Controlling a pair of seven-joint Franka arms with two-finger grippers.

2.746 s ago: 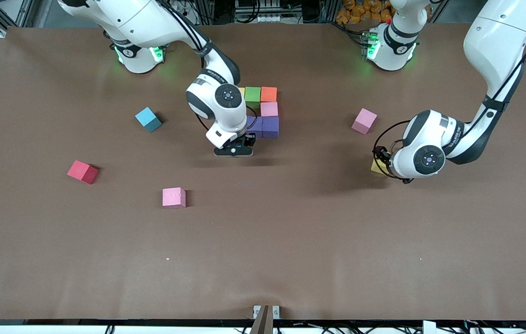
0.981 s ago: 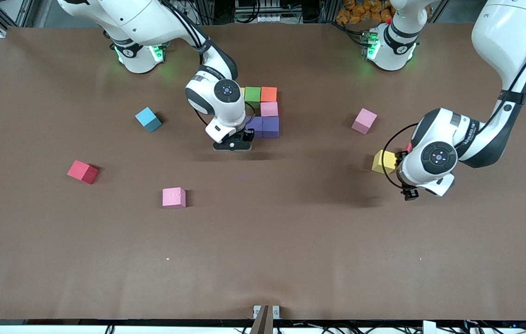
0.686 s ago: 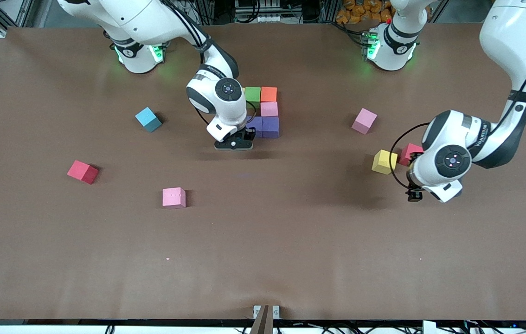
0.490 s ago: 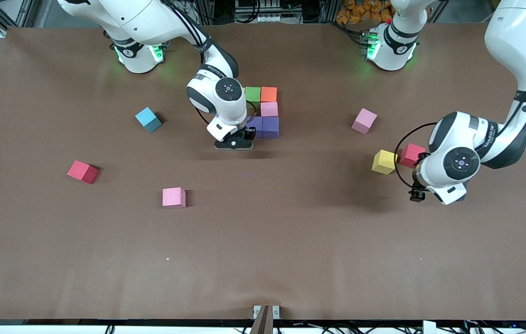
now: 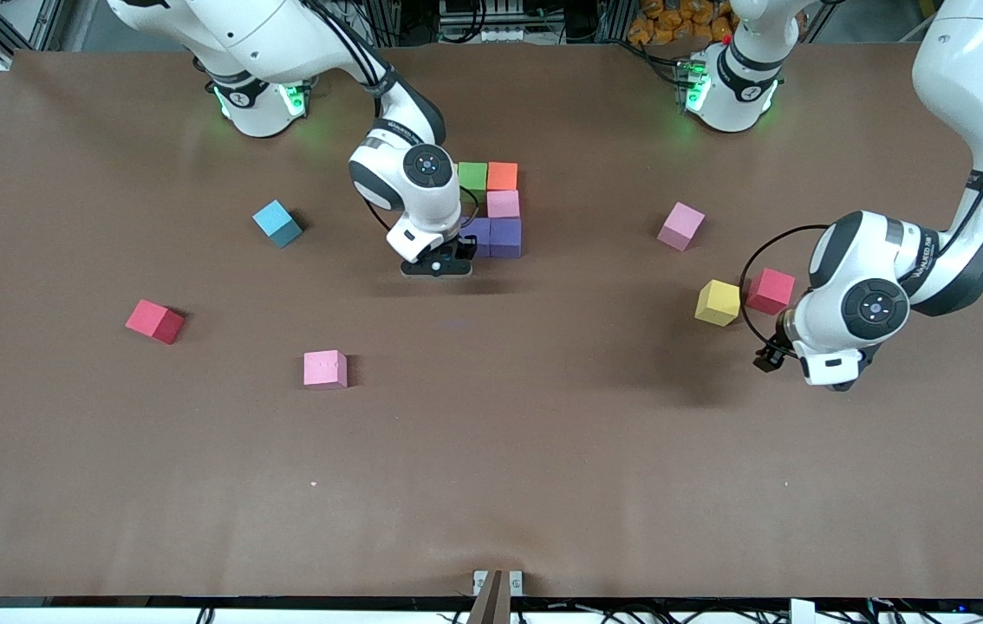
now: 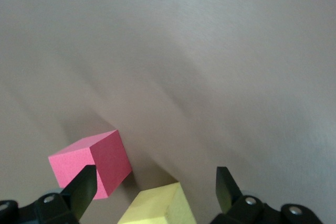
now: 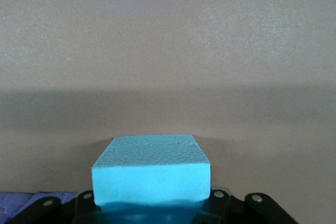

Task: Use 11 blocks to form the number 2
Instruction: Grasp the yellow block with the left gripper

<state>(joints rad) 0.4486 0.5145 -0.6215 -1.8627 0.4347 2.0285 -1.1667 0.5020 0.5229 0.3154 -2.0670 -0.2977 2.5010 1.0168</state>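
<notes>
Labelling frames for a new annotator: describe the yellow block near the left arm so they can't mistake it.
Start at the left arm's end of the table, where the open left claw hangs. Two loose blocks sit side by side there, farther from the front camera than the arm's wrist. The yellow block is the one toward the table's middle; its neighbour is the red block.

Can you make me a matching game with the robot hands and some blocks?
Things:
1. right hand
2. left hand
3. yellow block
4. orange block

States:
A. open, holding nothing
B. loose on the table beside a red block
C. shut on a cyan block
D. in the row with the green block, at the part-built number

Pairs: 1-C, 2-A, 3-B, 4-D
</notes>
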